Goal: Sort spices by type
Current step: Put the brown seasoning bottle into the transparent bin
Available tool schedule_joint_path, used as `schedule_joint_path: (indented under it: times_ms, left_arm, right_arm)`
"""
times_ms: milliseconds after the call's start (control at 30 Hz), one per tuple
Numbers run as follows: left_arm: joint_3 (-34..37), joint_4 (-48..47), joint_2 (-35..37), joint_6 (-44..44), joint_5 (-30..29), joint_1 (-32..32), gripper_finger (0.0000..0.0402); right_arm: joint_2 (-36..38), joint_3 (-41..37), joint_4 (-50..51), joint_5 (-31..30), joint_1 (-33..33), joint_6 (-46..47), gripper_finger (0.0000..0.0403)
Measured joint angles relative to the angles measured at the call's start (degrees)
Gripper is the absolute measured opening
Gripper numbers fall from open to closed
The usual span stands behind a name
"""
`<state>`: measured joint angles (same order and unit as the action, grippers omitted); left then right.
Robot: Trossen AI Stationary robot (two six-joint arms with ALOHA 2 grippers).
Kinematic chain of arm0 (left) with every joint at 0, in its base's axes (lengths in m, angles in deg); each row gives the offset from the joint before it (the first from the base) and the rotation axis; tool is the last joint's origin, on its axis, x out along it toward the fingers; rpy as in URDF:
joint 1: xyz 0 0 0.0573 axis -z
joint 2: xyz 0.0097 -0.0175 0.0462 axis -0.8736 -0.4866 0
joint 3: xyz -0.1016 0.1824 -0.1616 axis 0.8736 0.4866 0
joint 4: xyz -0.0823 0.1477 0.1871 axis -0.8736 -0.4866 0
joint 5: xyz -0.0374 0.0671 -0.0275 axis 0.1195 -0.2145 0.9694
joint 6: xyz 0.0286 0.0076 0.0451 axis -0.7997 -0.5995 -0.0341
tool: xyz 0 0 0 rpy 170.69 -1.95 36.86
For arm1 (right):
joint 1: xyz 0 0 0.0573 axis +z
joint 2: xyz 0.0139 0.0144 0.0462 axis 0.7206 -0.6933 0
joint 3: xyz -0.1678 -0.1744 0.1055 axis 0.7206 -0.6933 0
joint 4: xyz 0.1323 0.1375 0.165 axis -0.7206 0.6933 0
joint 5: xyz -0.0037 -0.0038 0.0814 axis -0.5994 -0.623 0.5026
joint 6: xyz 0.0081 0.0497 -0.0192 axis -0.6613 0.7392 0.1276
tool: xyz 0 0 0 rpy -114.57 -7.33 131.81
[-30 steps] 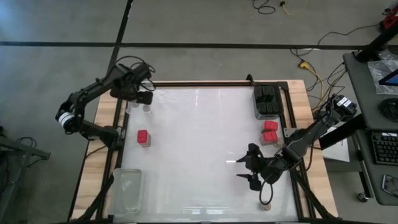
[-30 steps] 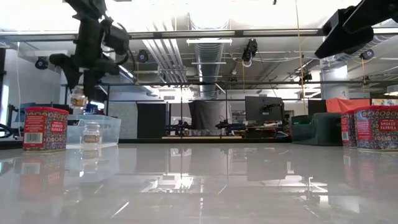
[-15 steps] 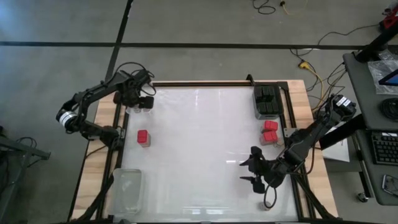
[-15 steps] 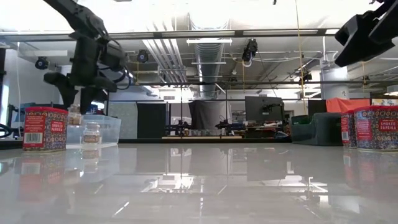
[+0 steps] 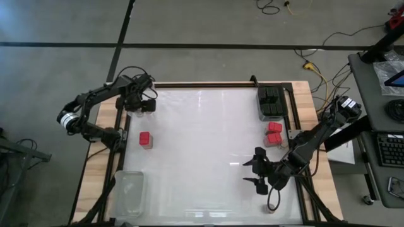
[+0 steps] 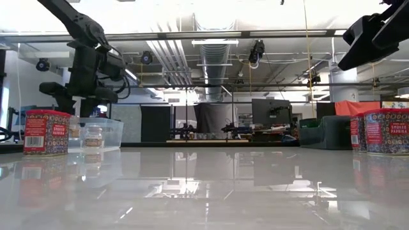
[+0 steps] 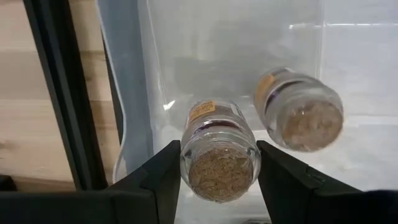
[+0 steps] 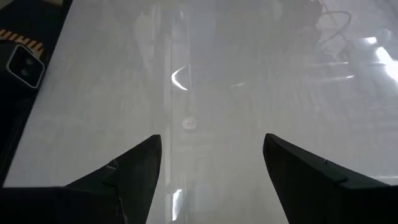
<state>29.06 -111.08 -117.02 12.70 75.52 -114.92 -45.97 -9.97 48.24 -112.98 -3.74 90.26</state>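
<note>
My left gripper [image 7: 217, 149] points down into a clear tray [image 7: 134, 93] at the table's far left and is shut on a round jar [image 7: 219, 158] with a tan cork top. A second such jar [image 7: 298, 118] stands upright in the tray beside it. A red tin [image 5: 145, 139] stands alone on the table's left. Two red tins [image 5: 274, 132] stand at the right, near a tray of black boxes [image 5: 271, 102]. My right gripper [image 5: 257, 174] hangs open above the table's near right, with nothing between its fingers [image 8: 134, 171]. My left gripper pinches the jar's glass body [image 7: 186, 158], just under the cork top, between its two fingers [image 7: 163, 177]. The fingers come from above, pointing down, one on each side. The jar is upright inside the tray; whether its base rests on the tray floor I cannot tell.
An empty clear tray [image 5: 129, 192] lies at the near left corner. A small round object [image 5: 270, 209] sits by the near right edge under the right arm. The white tabletop [image 5: 202, 151] between the arms is bare. Wooden borders and dark rails frame the table.
My left gripper has gone down with the jar into the far-left clear tray, next to the second jar, and has rolled slightly. The jar has stayed upright in the hold.
</note>
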Motion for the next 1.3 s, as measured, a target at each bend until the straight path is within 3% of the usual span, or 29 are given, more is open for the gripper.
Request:
schedule_joint_path:
  times_ms: [633, 1300]
  left_arm:
    - [0.6, 3.6, -1.6, 0.9, 1.7, -1.0, 0.0162]
    - [1.3, 4.2, -5.0, 0.2, 2.7, -1.1, 0.0170]
  right_arm:
    - [0.0, -0.2, 0.0, -0.1, 0.0, 0.3, 0.0242]
    - [0.0, -0.3, 0.1, -0.1, 0.0, 0.2, 0.0274]
